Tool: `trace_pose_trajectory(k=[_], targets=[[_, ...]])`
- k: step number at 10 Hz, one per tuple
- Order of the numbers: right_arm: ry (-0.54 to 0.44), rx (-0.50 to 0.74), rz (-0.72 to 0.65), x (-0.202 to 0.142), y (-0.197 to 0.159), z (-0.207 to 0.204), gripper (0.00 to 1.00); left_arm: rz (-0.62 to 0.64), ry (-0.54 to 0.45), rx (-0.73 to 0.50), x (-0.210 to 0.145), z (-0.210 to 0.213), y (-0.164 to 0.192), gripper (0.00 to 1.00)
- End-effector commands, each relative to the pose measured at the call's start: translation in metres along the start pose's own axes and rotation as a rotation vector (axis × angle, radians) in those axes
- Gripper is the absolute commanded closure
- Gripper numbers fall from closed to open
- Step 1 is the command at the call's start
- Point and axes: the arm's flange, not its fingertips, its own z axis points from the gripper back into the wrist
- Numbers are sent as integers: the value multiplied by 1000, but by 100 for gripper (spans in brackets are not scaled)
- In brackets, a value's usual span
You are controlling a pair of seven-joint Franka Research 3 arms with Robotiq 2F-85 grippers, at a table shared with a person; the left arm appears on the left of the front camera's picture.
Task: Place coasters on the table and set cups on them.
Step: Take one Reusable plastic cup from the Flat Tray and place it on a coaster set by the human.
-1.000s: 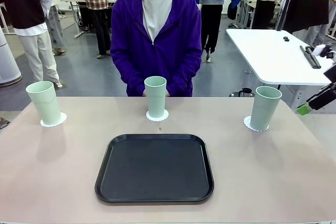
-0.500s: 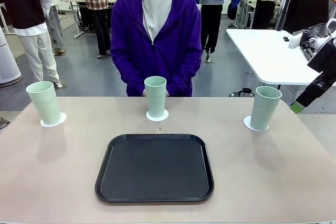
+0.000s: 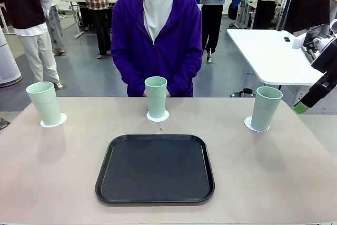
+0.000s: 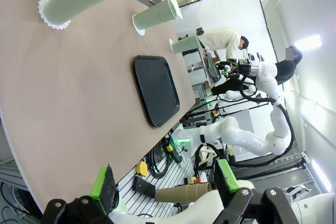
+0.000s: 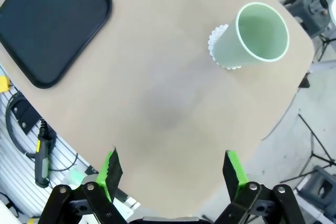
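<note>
Across the far half of the table (image 3: 63, 172) we see three cups (image 3: 156, 96) standing upright, each on its own coaster (image 3: 157, 117) — one at the left corner (image 3: 44, 103), one in the middle in front of the person in the purple hoodie (image 3: 156, 40), one at the right (image 3: 266, 108). We judge the task as good as done: every cup sits centred on a doily, spaced well apart, probably so that each place is served separately. The black tray (image 3: 155, 168) lies bare nearer our side, between the cups and us.

Our right gripper (image 5: 172, 174) hangs above the table's corner with its fingers spread and nothing between them, the right cup (image 5: 252, 38) below it and apart. Our left gripper (image 4: 165, 182) is likewise spread and carries nothing, off the table's edge — both arms look parked clear so the cups cannot be knocked.
</note>
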Motion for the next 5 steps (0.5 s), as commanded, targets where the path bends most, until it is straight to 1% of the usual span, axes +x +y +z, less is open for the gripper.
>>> trace_pose_trajectory(k=[1, 5], targets=[[7, -23, -19, 3, 3, -1, 0, -2, -5, -2, -1, 2, -2, 0], [7, -23, -19, 3, 3, -1, 0, -2, -5, -2, -1, 2, -2, 0]])
